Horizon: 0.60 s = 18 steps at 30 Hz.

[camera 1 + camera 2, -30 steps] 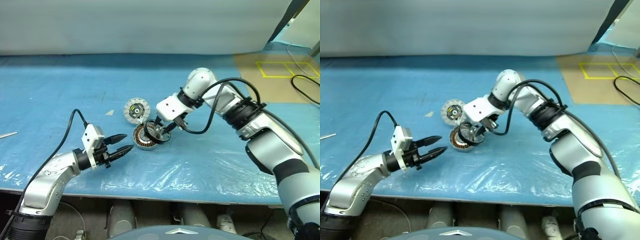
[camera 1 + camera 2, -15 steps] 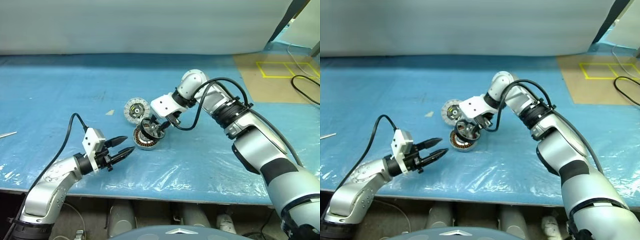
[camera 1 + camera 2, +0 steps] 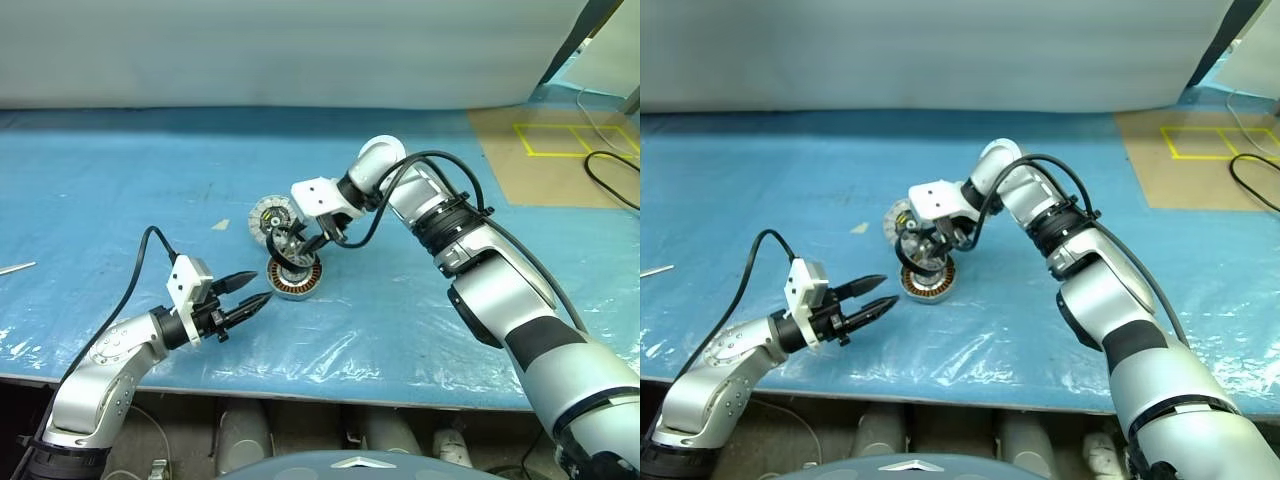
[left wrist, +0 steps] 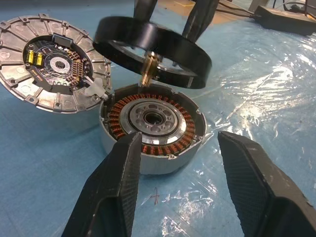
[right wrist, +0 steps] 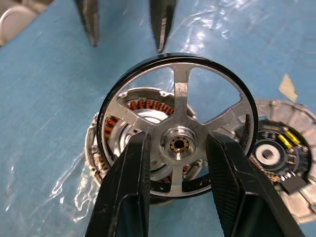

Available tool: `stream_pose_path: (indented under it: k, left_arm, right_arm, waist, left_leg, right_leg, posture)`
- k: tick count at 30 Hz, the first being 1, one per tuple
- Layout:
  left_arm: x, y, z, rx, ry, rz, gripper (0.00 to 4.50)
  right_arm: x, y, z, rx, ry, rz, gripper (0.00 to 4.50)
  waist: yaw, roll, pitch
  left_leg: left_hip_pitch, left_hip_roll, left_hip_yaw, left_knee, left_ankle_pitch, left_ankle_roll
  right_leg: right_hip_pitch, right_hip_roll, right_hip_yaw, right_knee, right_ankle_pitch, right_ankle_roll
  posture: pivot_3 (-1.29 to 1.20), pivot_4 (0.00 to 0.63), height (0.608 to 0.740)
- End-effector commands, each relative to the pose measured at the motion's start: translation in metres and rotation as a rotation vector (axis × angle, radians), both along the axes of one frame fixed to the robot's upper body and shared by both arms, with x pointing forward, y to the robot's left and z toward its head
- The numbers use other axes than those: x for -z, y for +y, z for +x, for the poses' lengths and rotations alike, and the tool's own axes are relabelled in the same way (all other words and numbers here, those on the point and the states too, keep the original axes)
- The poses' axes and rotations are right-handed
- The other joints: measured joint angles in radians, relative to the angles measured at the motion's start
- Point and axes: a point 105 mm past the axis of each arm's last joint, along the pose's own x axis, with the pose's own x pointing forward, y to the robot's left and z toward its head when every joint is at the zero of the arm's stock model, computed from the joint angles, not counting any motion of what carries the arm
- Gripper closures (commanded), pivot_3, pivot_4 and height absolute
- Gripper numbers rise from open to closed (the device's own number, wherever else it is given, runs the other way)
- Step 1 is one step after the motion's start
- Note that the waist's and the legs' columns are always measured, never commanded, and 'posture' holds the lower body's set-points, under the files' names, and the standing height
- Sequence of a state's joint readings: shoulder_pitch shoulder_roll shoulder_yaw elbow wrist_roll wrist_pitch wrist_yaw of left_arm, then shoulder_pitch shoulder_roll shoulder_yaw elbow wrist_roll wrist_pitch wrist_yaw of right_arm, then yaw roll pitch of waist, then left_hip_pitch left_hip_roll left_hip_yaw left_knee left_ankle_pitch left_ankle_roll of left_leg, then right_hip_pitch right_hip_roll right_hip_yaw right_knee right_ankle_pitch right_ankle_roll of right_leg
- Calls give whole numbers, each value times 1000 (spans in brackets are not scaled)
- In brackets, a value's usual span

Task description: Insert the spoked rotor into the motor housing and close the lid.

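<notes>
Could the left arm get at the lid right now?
Probably not cleanly. The lid lies beyond the motor housing, and the right gripper holds the spoked rotor above that housing, across the left gripper's path.

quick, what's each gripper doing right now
Left gripper: open, holding nothing, pointing at the motor housing.
Right gripper: shut on the spoked rotor, held tilted just above the housing.
</notes>
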<state>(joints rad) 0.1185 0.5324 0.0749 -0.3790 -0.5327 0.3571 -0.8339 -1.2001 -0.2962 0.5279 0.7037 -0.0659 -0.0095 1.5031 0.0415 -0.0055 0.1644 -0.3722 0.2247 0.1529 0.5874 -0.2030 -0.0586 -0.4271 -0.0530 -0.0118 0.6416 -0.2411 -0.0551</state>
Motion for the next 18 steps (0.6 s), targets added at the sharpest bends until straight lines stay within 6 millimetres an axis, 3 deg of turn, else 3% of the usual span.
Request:
stream_pose_path:
  k: [1,6,12,18]
  left_arm:
    - [-9,-3,-2,13,-38,-16,1910]
    - [-8,0,-3,11,-32,-10,1910]
    - [-9,0,2,33,-33,1,1910]
    - [-10,-2,3,44,-33,2,1910]
  right_arm:
    - [-28,0,-2,98,86,173,3194]
    - [-37,-7,-22,175,191,306,3194]
    - [0,-18,-44,208,246,263,3194]
    - [21,-20,-33,268,227,238,3194]
  waist:
    - [1,0,0]
    - [6,0,0]
    - [6,0,0]
    - [-1,0,0]
  left_leg:
    - [0,0,0,0,0,0]
    - [0,0,0,0,1,-2]
    - [5,-1,0,-2,1,-4]
    - [6,-1,0,-2,1,-4]
  right_leg:
    - [0,0,0,0,0,0]
    - [0,0,0,0,0,0]
    - [3,0,0,0,0,1]
    - [4,0,2,0,0,1]
  posture:
    - [0,150,740]
    - [0,150,740]
    - [0,150,740]
    - [0,150,740]
